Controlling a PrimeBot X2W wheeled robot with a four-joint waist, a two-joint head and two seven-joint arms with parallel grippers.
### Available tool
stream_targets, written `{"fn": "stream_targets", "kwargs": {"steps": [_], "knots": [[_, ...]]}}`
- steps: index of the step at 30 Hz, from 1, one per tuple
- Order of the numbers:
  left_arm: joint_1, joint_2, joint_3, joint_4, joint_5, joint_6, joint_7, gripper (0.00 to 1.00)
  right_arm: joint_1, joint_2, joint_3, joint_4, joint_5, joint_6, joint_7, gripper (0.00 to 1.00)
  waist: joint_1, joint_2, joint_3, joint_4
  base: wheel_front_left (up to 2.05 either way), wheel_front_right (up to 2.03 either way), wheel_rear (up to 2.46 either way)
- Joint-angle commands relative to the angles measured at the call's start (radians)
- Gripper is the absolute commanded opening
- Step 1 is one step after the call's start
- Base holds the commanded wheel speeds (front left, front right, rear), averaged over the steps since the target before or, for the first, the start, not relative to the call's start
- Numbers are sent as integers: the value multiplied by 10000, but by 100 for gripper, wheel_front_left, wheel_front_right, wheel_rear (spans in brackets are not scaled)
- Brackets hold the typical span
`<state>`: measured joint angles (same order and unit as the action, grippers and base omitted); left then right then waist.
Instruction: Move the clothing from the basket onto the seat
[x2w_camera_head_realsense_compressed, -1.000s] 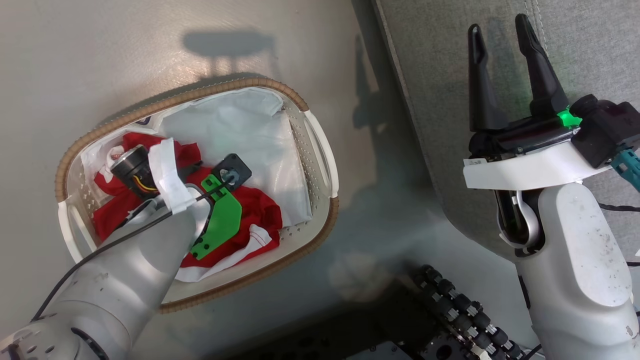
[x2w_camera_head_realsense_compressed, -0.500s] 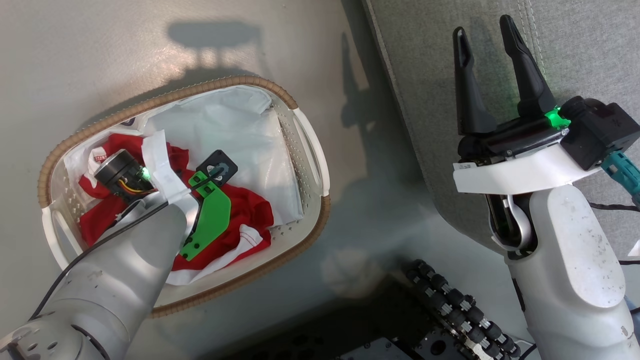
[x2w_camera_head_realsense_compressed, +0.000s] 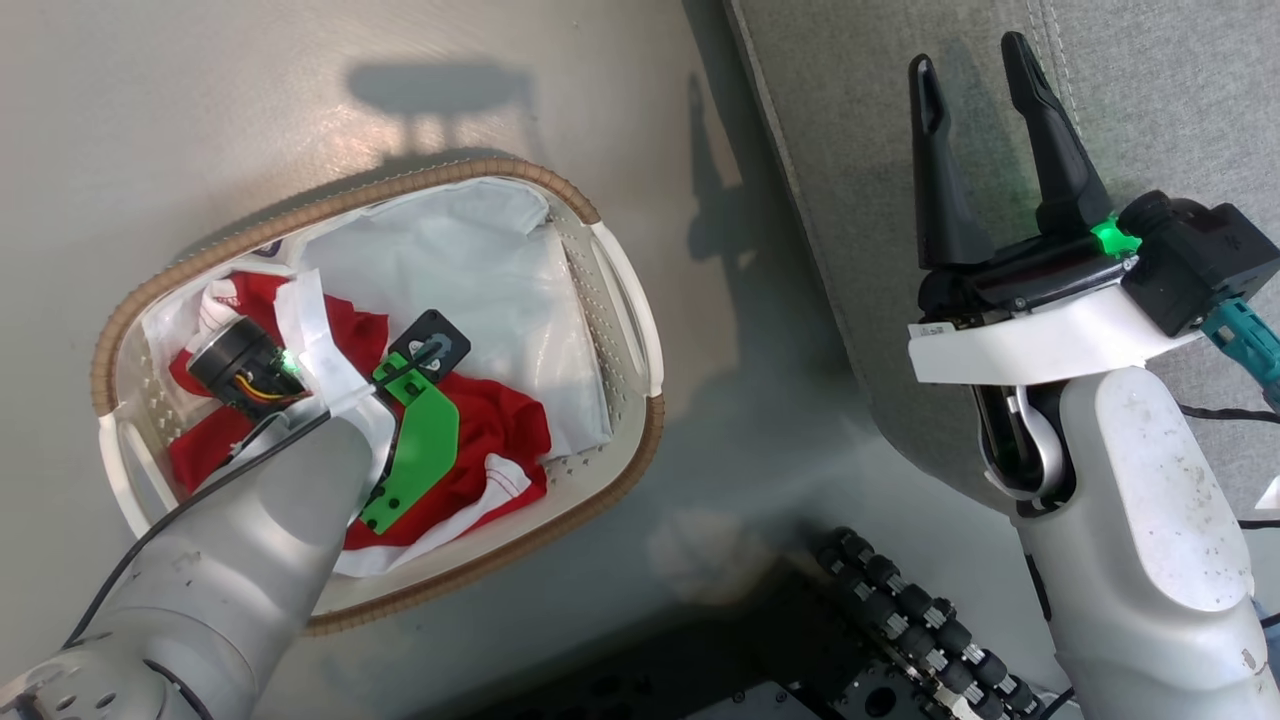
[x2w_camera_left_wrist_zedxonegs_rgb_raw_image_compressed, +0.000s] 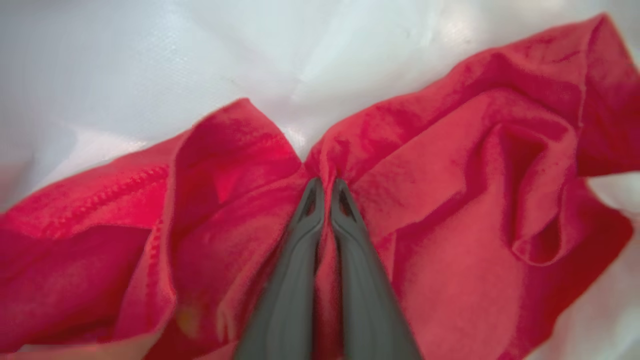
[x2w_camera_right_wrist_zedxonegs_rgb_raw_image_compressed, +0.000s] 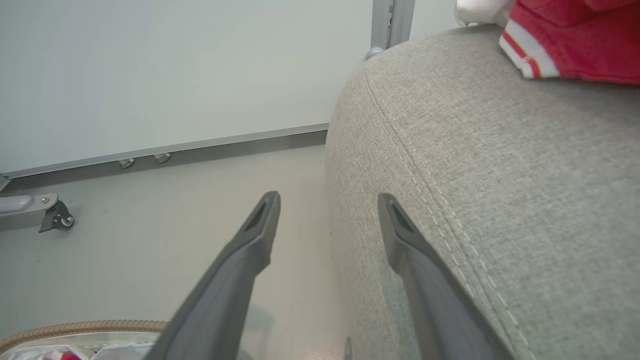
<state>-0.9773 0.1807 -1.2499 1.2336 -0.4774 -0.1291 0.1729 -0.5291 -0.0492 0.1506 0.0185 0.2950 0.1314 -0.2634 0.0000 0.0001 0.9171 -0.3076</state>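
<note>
The basket (x2w_camera_head_realsense_compressed: 330, 195) sits on the floor left of the seat (x2w_camera_head_realsense_compressed: 1150, 100), with red clothing (x2w_camera_head_realsense_compressed: 500, 425) bunched on its white liner (x2w_camera_head_realsense_compressed: 470, 260). My left arm reaches down into the basket, its wrist covering the fingers in the head view. In the left wrist view my left gripper (x2w_camera_left_wrist_zedxonegs_rgb_raw_image_compressed: 325, 187) is shut on a pinched fold of the red clothing (x2w_camera_left_wrist_zedxonegs_rgb_raw_image_compressed: 450, 200). My right gripper (x2w_camera_head_realsense_compressed: 968, 55) hovers open and empty over the seat's left edge (x2w_camera_right_wrist_zedxonegs_rgb_raw_image_compressed: 500, 175). Another red and white garment (x2w_camera_right_wrist_zedxonegs_rgb_raw_image_compressed: 575, 40) lies on the seat.
My dark base with black rollers (x2w_camera_head_realsense_compressed: 900, 610) is at the bottom, between basket and seat. A pale wall panel and a caster (x2w_camera_right_wrist_zedxonegs_rgb_raw_image_compressed: 55, 217) stand beyond the floor in the right wrist view. The basket's brown rim (x2w_camera_right_wrist_zedxonegs_rgb_raw_image_compressed: 75, 330) lies to the left of my right gripper.
My left gripper has shut on the red fabric in the basket. The head view has shifted slightly. The right arm has stayed where it was, open.
</note>
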Motion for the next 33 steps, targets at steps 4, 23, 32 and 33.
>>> {"fn": "stream_targets", "kwargs": {"steps": [4,23,32,33], "knots": [[216,81,-5,-208,-141,-27,-673,0,57,-25,-126,139,-146,-14,-21,100,0,-1,-402,210,0,0,0],[959,153,502,-1615,-863,118,-3903,0,1015,-31,-619,800,-1209,-14,-21,100,0,-1,-3453,1430,0,0,0],[1261,474,820,-3393,-911,337,-4360,0,2040,-33,-773,1267,-1762,-14,-21,100,0,-1,-5549,1933,0,0,0],[1291,535,865,-3602,-906,376,-4371,0,2136,-32,-780,1319,-1776,-14,-21,100,0,-1,-5755,1949,0,0,0]]}}
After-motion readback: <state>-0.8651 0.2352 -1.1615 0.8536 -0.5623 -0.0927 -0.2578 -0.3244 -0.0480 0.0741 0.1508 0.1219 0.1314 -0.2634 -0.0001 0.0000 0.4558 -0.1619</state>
